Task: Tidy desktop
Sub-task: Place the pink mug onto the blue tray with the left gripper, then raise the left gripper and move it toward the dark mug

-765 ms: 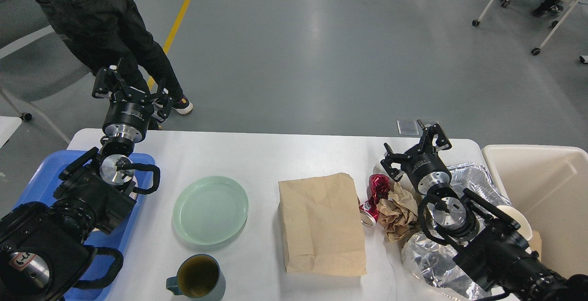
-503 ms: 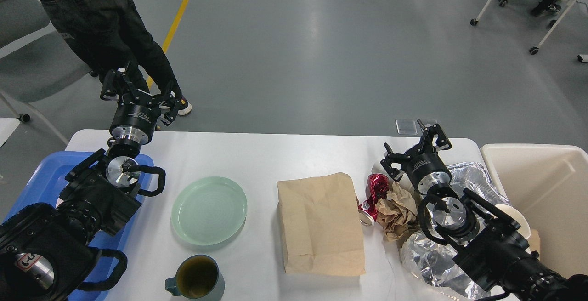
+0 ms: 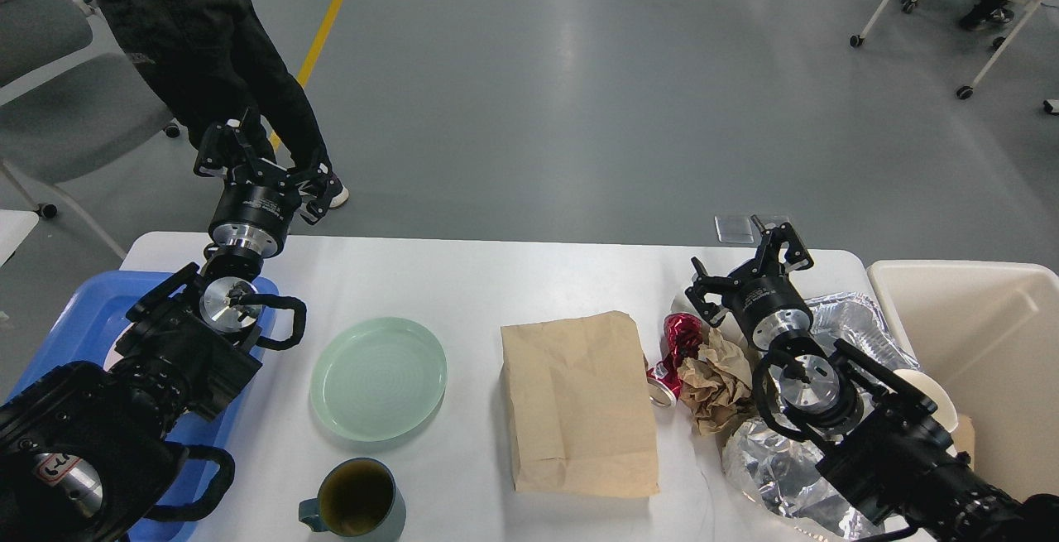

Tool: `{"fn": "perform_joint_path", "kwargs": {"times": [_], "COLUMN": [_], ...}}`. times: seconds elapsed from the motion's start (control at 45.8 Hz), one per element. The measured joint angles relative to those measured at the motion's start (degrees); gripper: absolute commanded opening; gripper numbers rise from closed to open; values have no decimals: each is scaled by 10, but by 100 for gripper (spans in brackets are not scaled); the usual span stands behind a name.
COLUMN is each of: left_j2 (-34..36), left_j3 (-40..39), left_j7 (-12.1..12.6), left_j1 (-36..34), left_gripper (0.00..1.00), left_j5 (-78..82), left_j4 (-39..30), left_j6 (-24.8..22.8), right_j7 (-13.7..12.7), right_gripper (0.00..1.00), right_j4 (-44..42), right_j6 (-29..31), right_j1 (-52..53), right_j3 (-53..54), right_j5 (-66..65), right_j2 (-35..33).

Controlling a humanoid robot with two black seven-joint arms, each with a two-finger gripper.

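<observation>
The white desktop (image 3: 480, 285) carries a pale green plate (image 3: 378, 378), a dark mug (image 3: 353, 499), a flat brown paper bag (image 3: 577, 403), a crushed red can (image 3: 674, 347), crumpled brown paper (image 3: 716, 375) and crumpled foil (image 3: 773, 463). My left gripper (image 3: 266, 163) is open and empty, raised above the table's far left edge. My right gripper (image 3: 749, 265) is open and empty, above the can and paper at the far right.
A blue tray (image 3: 79, 314) sits at the left under my left arm. A cream bin (image 3: 984, 343) stands at the right. A foil tray (image 3: 860, 314) lies behind my right arm. A person's legs (image 3: 207, 54) stand beyond the table's left corner.
</observation>
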Motion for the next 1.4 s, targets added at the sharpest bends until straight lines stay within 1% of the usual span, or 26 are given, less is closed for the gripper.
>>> {"fn": "perform_joint_path", "kwargs": {"times": [0.131, 0.218, 0.306, 0.393, 0.481, 0.655, 0.787, 0.852, 0.874, 0.918, 0.94, 1.005, 1.027, 1.071, 1.092, 1.136, 1.18, 1.224, 1.267, 1.311, 1.398], "left_j2": [7, 16, 33, 51, 63, 77, 82, 83, 83, 83, 83, 83, 83, 83, 83, 83, 84, 84, 85, 85, 93], "left_j3": [18, 80, 146, 210, 264, 378, 464, 508, 525, 552, 568, 605, 620, 643, 657, 679, 711, 746, 793, 838, 930], "left_j7": [6, 24, 49, 89, 144, 273, 361, 416, 440, 480, 506, 569, 596, 637, 662, 698, 729, 744, 753, 756, 758], "left_j1": [-6, -6, -6, -12, -26, -53, -86, -99, -103, -109, -113, -125, -131, -141, -147, -153, -160, -167, -176, -186, -221], "left_gripper": [97, 97, 97, 97, 97, 97, 97, 97, 97, 97, 97, 97, 97, 97, 97, 97, 97, 97, 97, 97, 97], "left_j5": [4, 5, 5, 5, 5, 6, 6, 7, 7, 9, 11, 14, 14, 15, 15, 15, 16, 16, 16, 16, 16], "left_j4": [0, -1, -1, -1, 0, 0, 0, 0, 0, 0, 0, -1, -2, -5, -8, -13, -22, -31, -48, -70, -144], "left_j6": [-2, -5, -5, -6, -6, -6, -6, -6, -6, -6, -6, -9, -11, -18, -24, -34, -49, -60, -73, -83, -101], "right_j7": [0, 0, 0, 0, 0, 0, 0, 0, 0, 0, 0, 0, 0, 0, 0, 0, 0, 0, 0, 0, 0], "right_gripper": [100, 100, 100, 100, 100, 100, 100, 100, 100, 100, 100, 100, 100, 100, 100, 100, 100, 100, 100, 100, 100], "right_j4": [0, 0, 0, 0, 0, 0, 0, 0, 0, 0, 0, 0, 0, 0, 0, 0, 0, 0, 0, 0, 0], "right_j6": [0, 0, 0, 0, 0, 0, 0, 0, 0, 0, 0, 0, 0, 0, 0, 0, 0, 0, 0, 0, 0], "right_j1": [0, 0, 0, 0, 0, 0, 0, 0, 0, 0, 0, 0, 0, 0, 0, 0, 0, 0, 0, 0, 0], "right_j3": [0, 0, 0, 0, 0, 0, 0, 0, 0, 0, 0, 0, 0, 0, 0, 0, 0, 0, 0, 0, 0], "right_j5": [0, 0, 0, 0, 0, 0, 0, 0, 0, 0, 0, 0, 0, 0, 0, 0, 0, 0, 0, 0, 0], "right_j2": [0, 0, 0, 0, 0, 0, 0, 0, 0, 0, 0, 0, 0, 0, 0, 0, 0, 0, 0, 0, 0]}}
